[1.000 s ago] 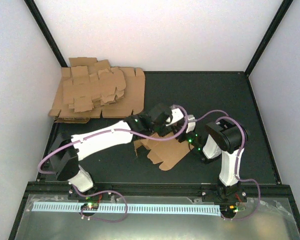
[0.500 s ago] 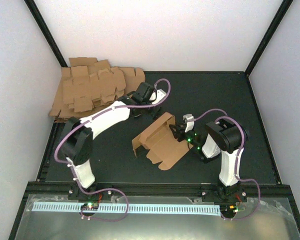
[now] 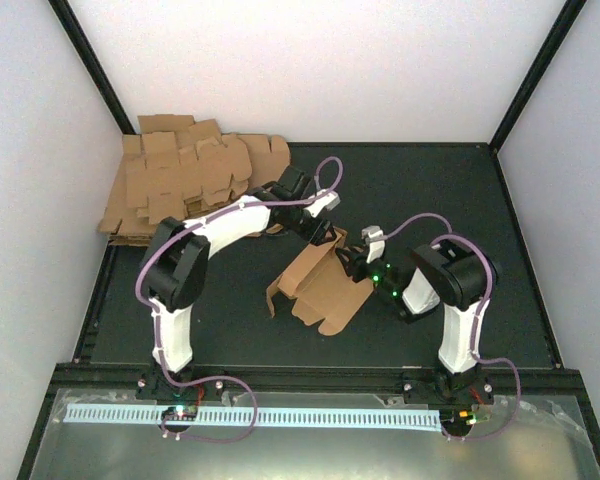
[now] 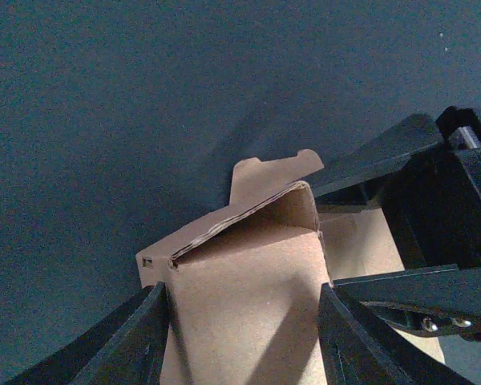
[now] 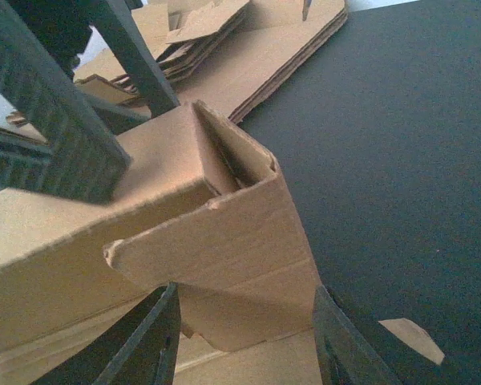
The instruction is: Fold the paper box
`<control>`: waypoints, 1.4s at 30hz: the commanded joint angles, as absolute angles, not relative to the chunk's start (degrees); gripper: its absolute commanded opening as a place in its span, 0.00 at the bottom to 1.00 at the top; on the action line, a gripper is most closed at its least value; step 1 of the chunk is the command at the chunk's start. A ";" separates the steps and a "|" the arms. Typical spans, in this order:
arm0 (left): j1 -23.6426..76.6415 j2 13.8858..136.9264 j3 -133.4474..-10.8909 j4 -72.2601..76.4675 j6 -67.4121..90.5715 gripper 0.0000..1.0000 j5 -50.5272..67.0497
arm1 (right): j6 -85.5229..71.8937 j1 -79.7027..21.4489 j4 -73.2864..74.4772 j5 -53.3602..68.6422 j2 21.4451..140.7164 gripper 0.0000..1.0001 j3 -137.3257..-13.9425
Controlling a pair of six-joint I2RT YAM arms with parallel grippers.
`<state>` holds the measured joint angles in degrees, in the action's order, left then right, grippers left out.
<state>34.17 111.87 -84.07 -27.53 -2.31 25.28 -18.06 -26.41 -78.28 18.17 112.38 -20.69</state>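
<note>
The paper box (image 3: pixel 320 295) is a partly folded brown carton in the middle of the black table, one wall raised and notched flaps spread on the mat. My left gripper (image 3: pixel 322 238) comes at its far upper end; in the left wrist view the box panel (image 4: pixel 248 321) fills the gap between both fingers, left gripper (image 4: pixel 242 298) closing on it. My right gripper (image 3: pixel 356 262) is at the right end; a folded wall (image 5: pixel 224 241) spans its jaws, right gripper (image 5: pixel 244 298) part open. The left fingers (image 5: pixel 56 120) show above the box there.
A thick pile of brown cardboard sheets (image 3: pixel 195 190) lies at the back left against the wall, also seen behind the box as a stack of cardboard sheets (image 5: pixel 264 48). White walls close in the table on three sides. Bare black mat (image 3: pixel 430 190) lies at the back right.
My left arm lifted off the box, swung back, then its gripper came down on the box's far upper end and its jaws narrowed. The box wall now stands raised. The right gripper stayed part open by the box.
</note>
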 commanded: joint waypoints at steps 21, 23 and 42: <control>33.64 115.93 -87.72 -32.66 -6.83 0.51 34.16 | -10.56 -28.08 -66.98 18.16 108.71 0.52 -26.15; 33.60 116.08 -87.82 -33.22 -7.38 0.50 35.40 | -10.55 -28.04 -67.50 18.63 109.33 0.49 -26.46; 33.73 116.66 -86.80 -36.61 -7.93 0.43 42.30 | -7.56 -34.25 -70.28 10.30 106.72 0.36 -22.24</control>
